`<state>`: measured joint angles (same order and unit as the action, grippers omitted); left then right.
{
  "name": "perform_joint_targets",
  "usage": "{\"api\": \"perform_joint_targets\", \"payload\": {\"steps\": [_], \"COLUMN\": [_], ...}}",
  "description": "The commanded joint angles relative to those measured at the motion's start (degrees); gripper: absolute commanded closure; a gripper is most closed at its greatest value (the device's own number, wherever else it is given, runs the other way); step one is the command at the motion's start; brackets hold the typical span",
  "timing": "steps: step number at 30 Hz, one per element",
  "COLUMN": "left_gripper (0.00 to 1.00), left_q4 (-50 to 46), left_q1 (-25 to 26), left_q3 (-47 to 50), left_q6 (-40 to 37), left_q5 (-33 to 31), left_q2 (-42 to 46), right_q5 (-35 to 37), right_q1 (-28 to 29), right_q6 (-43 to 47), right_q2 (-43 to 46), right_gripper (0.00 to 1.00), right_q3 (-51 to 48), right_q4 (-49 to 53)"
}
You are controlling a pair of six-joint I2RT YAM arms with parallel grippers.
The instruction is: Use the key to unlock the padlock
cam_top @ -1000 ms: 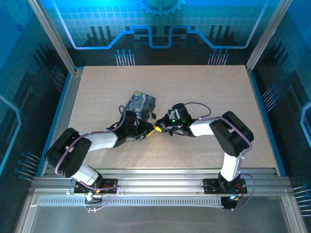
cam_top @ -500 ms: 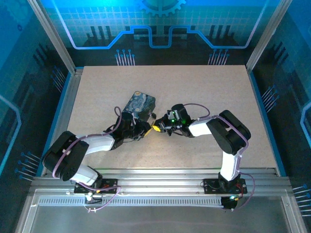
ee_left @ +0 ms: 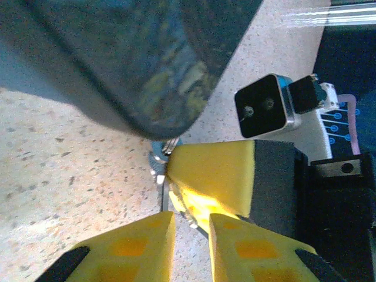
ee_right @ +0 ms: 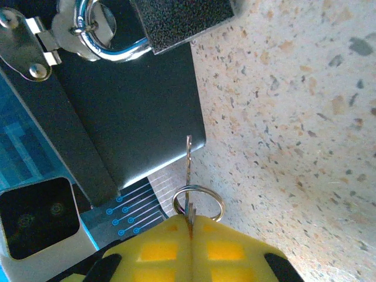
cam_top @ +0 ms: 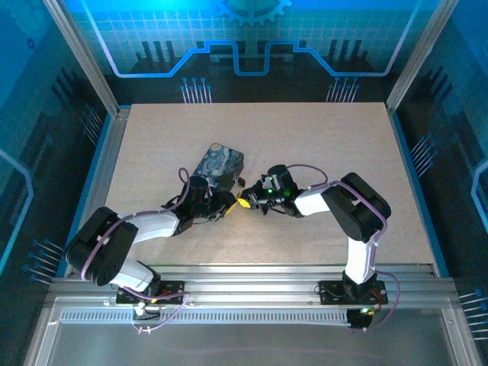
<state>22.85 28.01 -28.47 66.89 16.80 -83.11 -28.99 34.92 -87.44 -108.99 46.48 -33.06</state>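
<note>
Arms both folded inward, wrists low over the pale speckled table [cam_top: 320, 137], tips meeting just off the near right corner of the large dark-blue tin box with a swirly painting print [cam_top: 219, 162]; tin lies flat, left of centre, set at a slant.

Right wrist view: tiny padlock [ee_right: 185, 20] with a dark speckled squarish body sits at the top edge, against the tin's dark side; its thin silvery shackle [ee_right: 117, 51] passes through a silvery riveted hasp [ee_right: 23, 41] on the tin.

Below it, right pincer [ee_right: 191, 230] clenched on the thin pale metal key [ee_right: 188, 155]; yellow fingertips pressed together on the key's head; a silvery split ring [ee_right: 198, 187] loops through the head just beyond the tips; blade sticks straight out toward the padlock, its tip over the tin's rounded corner, apart from the lock body; black square camera [ee_right: 35, 217] of the other wrist shows at lower left.

Left wrist view: left pincer [ee_left: 192, 226] released; yellow fingers [ee_left: 141, 244] stand a narrow gap apart, speckled table showing between them; tin's rounded corner looms blurred overhead; right pincer's yellow pad [ee_left: 214, 173] sits just beyond the fingertips, close to them; small bluish and silvery bits under the tin's corner, too blurred to name.
</note>
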Motion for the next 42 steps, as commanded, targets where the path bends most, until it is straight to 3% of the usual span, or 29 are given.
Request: {"api": "perform_joint_targets", "payload": {"steps": [1, 7, 13, 27, 31, 35, 42], "left_gripper": [0.74, 0.72, 0.75, 0.82, 0.95, 0.97, 1.0], "left_q4": [-8.9, -10.4, -5.9, -6.4, -6.5, -7.3, -13.8], "left_q1": [-0.5, -0.5, -0.6, -0.7, -1.2, -2.3, -3.8], "left_q3": [-2.0, -1.3, -0.7, -1.2, -1.1, -0.8, -4.0], "left_q6": [-2.9, -2.7, -0.3, -0.2, -0.5, -1.6, -10.1], "left_q5": [-2.4, -2.6, -1.3, -2.2, -2.1, -1.8, 0.9], "left_q2": [3.5, 5.0, 2.3, 1.7, 1.5, 1.7, 2.2], "right_q5": [-0.4, -0.4, -0.5, -0.9, -1.4, -1.5, -0.4], "right_q1": [0.4, 0.8, 1.9, 2.9, 3.4, 3.7, 1.6], "right_q6": [0.2, -0.1, -1.3, -1.9, -1.5, -0.8, 6.3], "right_q2": [-0.2, -0.4, -1.0, -1.0, -1.2, -1.2, 1.2], "right_gripper": [1.0, 1.0, 1.0, 1.0, 1.0, 1.0, 0.73], "right_q3": [-0.5, 0.1, 1.1, 1.4, 1.7, 1.4, 0.2], "right_q4": [-0.7, -1.3, -2.7, -3.6, -3.7, -3.2, 5.1]}}
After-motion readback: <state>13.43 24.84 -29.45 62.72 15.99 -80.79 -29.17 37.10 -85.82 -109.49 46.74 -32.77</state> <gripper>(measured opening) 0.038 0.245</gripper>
